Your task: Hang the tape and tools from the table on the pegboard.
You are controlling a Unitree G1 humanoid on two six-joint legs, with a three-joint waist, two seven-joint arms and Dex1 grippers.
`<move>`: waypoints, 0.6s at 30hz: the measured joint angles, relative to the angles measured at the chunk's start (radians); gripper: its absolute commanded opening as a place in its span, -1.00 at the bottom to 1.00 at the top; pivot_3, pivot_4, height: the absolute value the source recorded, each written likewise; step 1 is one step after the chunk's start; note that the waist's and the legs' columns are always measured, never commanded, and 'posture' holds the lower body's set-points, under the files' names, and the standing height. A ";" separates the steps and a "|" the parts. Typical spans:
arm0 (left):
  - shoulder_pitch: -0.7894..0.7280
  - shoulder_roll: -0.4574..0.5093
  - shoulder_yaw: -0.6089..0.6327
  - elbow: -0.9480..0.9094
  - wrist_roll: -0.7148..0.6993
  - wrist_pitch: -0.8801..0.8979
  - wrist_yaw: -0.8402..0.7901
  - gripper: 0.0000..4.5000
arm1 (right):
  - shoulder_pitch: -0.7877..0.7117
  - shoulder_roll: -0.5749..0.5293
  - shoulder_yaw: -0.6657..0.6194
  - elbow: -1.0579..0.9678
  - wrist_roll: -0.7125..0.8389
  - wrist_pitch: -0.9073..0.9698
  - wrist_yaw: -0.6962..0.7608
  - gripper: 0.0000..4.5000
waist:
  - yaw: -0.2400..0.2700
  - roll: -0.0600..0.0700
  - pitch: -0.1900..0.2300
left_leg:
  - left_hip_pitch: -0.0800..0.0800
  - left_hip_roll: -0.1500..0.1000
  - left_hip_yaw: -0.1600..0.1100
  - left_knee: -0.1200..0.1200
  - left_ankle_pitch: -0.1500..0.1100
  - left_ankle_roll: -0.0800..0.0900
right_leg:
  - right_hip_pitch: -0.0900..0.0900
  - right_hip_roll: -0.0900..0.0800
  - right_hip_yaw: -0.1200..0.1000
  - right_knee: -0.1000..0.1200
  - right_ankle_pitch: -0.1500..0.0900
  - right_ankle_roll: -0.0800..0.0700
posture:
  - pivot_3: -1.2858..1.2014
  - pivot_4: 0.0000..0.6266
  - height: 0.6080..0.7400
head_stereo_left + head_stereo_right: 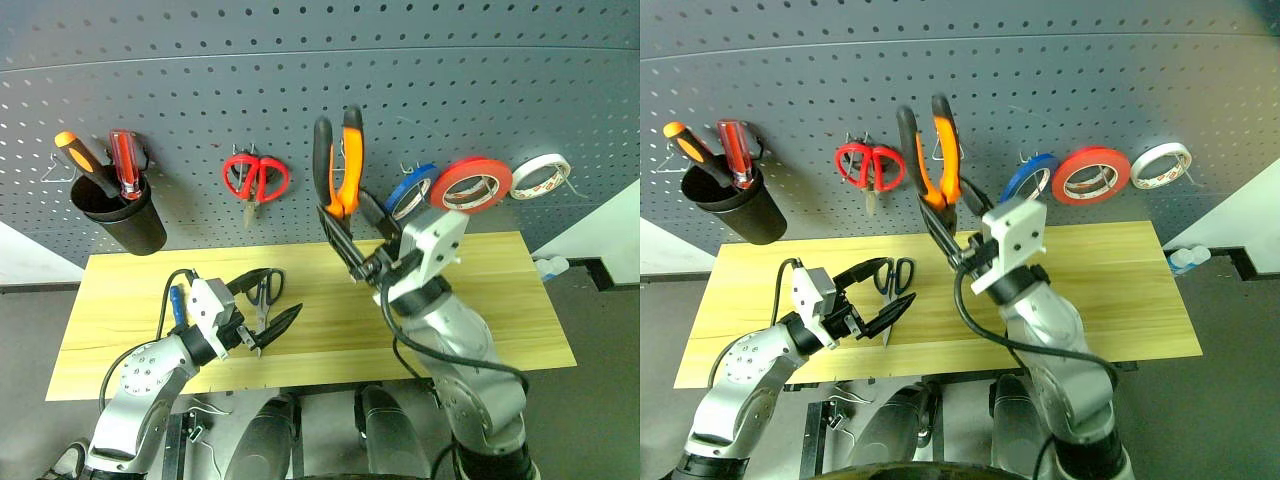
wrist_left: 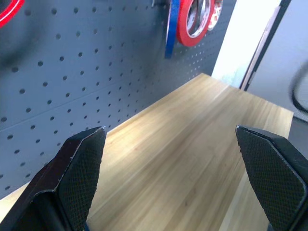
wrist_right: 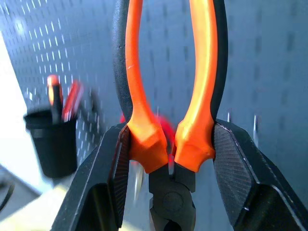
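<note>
Gripping the pliers [image 1: 340,165] near the pivot, the right end effector [image 1: 362,250] is clamped on them with the handles raised against the pegboard [image 1: 320,90], evidently so a handle can catch a hook. The left end effector [image 1: 262,310] stands apart over the steel scissors [image 1: 266,300] on the counter [image 1: 500,300], apparently next. The blue tape [image 1: 410,190] already hangs.

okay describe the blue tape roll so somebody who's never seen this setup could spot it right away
Look at the dark grey pegboard behind the wooden table and follow it to the row of three tape rolls hanging on hooks toward the right. The blue tape roll is the leftmost of them, beside the red-orange roll. It is the only blue one, and it hangs turned nearly edge-on.
</note>
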 measured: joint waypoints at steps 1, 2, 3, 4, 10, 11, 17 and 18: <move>0.001 -0.001 0.000 0.003 0.000 -0.001 0.000 1.00 | -0.026 0.009 -0.003 0.017 -0.004 -0.004 -0.004 -0.06 | 0.000 0.000 -0.002 | 0.000 0.000 0.000 0.000 0.000 0.000 | 0.000 0.000 0.000 0.000 0.000 0.000 | 0.09 -0.41 0.70; 0.000 -0.003 0.000 0.003 0.000 -0.002 0.000 1.00 | -0.047 0.016 -0.004 0.039 -0.009 -0.012 -0.008 -0.06 | 0.000 0.000 -0.003 | 0.000 0.000 0.000 0.000 0.000 0.000 | 0.000 0.000 0.000 0.001 0.000 0.000 | 0.09 -0.41 0.70; 0.001 -0.005 0.000 0.004 0.000 -0.003 0.000 1.00 | -0.071 0.020 -0.004 0.068 -0.021 -0.022 -0.011 -0.06 | -0.001 0.000 -0.003 | 0.000 0.000 0.000 0.001 0.000 0.000 | 0.000 0.000 0.000 0.001 0.000 0.000 | 0.09 -0.40 0.70; 0.000 -0.007 0.000 0.004 0.000 -0.004 0.001 1.00 | -0.105 0.031 -0.004 0.113 -0.033 -0.037 -0.016 -0.06 | -0.004 0.000 -0.003 | 0.000 0.000 0.001 0.002 0.000 0.000 | 0.000 0.000 0.000 0.002 0.000 0.000 | 0.09 -0.40 0.70; 0.005 -0.017 -0.002 0.004 0.000 -0.008 0.001 1.00 | -0.240 0.095 -0.001 0.311 -0.095 -0.149 -0.027 -0.06 | -0.003 0.000 -0.003 | 0.000 0.000 0.001 0.008 0.000 0.000 | 0.000 0.000 0.000 0.008 0.000 0.000 | 0.10 -0.41 0.70; 0.005 -0.018 -0.003 0.004 0.000 -0.008 0.001 1.00 | -0.256 0.102 -0.001 0.343 -0.102 -0.172 -0.025 -0.06 | -0.003 0.000 -0.003 | 0.000 0.000 0.001 0.008 0.000 0.000 | 0.000 0.000 0.000 0.009 0.000 -0.001 | 0.10 -0.41 0.70; 0.009 -0.024 -0.003 0.001 0.001 -0.014 0.008 1.00 | -0.353 0.131 -0.023 0.542 -0.111 -0.294 -0.007 -0.06 | -0.003 0.000 -0.003 | 0.000 0.000 0.001 0.010 0.001 -0.001 | 0.000 0.001 0.000 0.010 0.001 -0.002 | 0.11 -0.40 0.70; 0.010 -0.024 -0.002 -0.002 0.001 -0.014 0.010 1.00 | -0.368 0.132 -0.031 0.565 -0.111 -0.308 -0.007 -0.06 | -0.002 0.000 -0.003 | 0.000 0.000 0.000 0.010 0.001 -0.001 | 0.000 0.001 0.000 0.010 0.001 -0.002 | 0.11 -0.40 0.70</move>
